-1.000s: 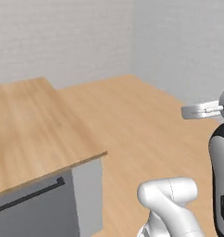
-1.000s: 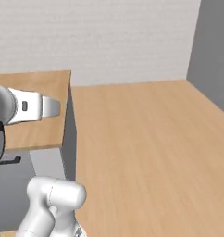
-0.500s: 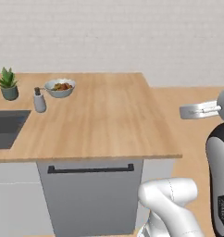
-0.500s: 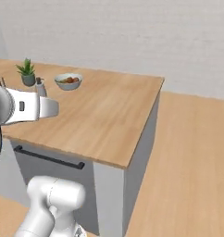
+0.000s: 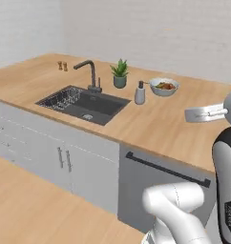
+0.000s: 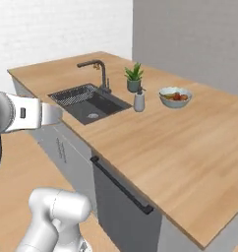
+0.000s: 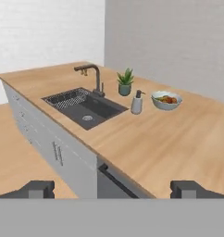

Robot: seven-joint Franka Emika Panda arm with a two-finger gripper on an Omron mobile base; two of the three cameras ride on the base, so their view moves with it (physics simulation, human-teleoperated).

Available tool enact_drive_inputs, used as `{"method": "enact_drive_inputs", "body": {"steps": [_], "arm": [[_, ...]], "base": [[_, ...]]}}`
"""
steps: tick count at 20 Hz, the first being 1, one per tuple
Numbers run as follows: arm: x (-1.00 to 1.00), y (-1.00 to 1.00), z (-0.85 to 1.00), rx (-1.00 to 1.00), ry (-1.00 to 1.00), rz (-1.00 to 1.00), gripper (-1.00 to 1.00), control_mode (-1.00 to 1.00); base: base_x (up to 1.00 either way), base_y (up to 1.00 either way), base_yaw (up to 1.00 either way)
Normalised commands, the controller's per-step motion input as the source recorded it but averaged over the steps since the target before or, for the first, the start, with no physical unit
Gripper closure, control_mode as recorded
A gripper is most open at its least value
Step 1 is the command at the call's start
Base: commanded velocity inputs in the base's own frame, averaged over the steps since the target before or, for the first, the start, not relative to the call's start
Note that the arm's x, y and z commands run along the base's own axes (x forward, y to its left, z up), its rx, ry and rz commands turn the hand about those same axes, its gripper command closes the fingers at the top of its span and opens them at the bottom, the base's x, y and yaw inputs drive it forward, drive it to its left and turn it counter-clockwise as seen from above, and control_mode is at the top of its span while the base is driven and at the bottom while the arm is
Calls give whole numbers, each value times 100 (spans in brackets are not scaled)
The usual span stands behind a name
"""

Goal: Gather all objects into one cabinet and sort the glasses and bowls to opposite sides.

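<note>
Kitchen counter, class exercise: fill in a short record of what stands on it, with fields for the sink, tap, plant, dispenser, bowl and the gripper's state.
sink: dark basin set into the wooden counter
tap: dark, behind the sink
plant: small, potted, right of the tap
dispenser: grey soap bottle, between plant and bowl
bowl: pale, holds food
gripper: open, fingertips wide apart, holding nothing

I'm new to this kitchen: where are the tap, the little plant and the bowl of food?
tap (image 7: pixel 96 77), hand view, its upright stem
plant (image 7: pixel 125 77), hand view, its leaves
bowl of food (image 7: pixel 165 104), hand view, its outer wall
</note>
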Motion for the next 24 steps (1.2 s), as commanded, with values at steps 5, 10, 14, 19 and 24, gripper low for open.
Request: {"method": "enact_drive_inputs", "body": {"steps": [5,10,14,19,24], "arm": [[0,0,0,0,0,0,-100,100],[0,0,0,0,0,0,-100,100],[0,0,0,0,0,0,-100,100],[0,0,0,0,0,0,-100,100],[0,0,0,0,0,0,-100,100]], "base": [[41,34,85],[40,38,84],[41,44,82],[34,74,50],[17,46,9]]}}
